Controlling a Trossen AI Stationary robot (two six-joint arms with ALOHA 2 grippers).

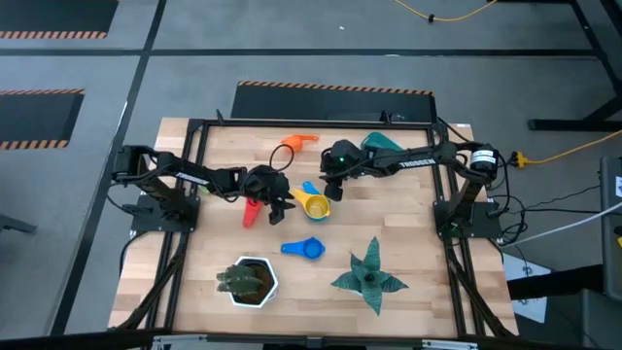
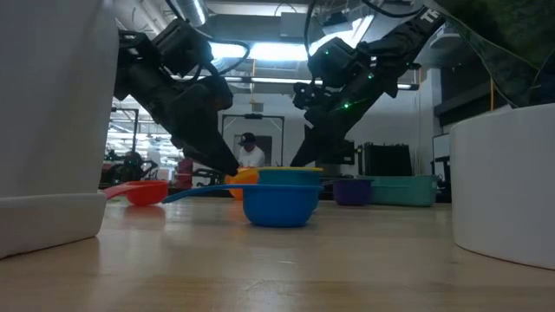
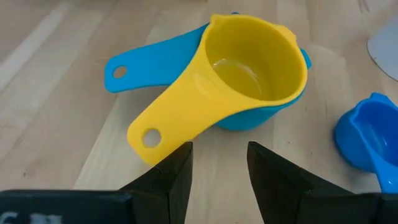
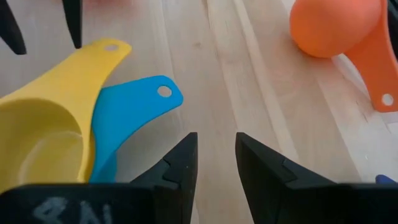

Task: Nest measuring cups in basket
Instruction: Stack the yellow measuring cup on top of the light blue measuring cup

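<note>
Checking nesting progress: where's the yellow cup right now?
In the high view, the yellow cup sits mid-table, nested in a light blue cup, between the left gripper and right gripper.

Both arms reach to the table middle; left gripper (image 3: 219,163) and right gripper (image 4: 216,155) are slightly open, empty

**Bright plastic on pale wood**

The yellow measuring cup (image 3: 242,74) sits inside a light blue cup (image 3: 161,62). A darker blue cup (image 1: 303,249), a red cup (image 1: 252,212) and an orange cup (image 4: 348,37) lie on the light wooden table (image 1: 408,214). The basket (image 1: 382,142) is teal. A dark plant fills the white pot (image 1: 249,282); the star-shaped plant (image 1: 369,279) is green.
</note>
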